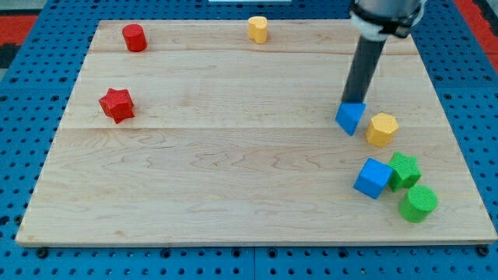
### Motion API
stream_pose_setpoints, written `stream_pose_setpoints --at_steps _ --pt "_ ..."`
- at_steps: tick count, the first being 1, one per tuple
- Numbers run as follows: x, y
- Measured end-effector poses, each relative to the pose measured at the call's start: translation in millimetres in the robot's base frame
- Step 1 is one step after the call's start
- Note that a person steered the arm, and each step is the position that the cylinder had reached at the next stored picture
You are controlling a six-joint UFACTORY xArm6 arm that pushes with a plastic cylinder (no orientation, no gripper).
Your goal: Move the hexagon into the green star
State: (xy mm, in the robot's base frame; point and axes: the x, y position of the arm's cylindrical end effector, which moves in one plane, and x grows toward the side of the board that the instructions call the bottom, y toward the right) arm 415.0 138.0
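Observation:
A yellow hexagon lies at the view's right on the wooden board. The green star lies below it, a short gap away, touching a blue cube on its left. A small blue block lies just left of the hexagon. My tip stands right behind this small blue block, at its top edge, up and left of the hexagon. The rod rises toward the view's top.
A green cylinder lies below the green star. A red star and a red cylinder lie at the view's left. A yellow block lies at the top centre. The board's right edge runs close to the hexagon.

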Motion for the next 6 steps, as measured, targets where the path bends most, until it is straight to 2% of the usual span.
stream_pose_setpoints --at_steps 1,2,3,4,5,6 --pt "18 -7" --pt "54 -3" --pt "42 -2" --pt "0 16" --pt "0 49" --pt "40 55"
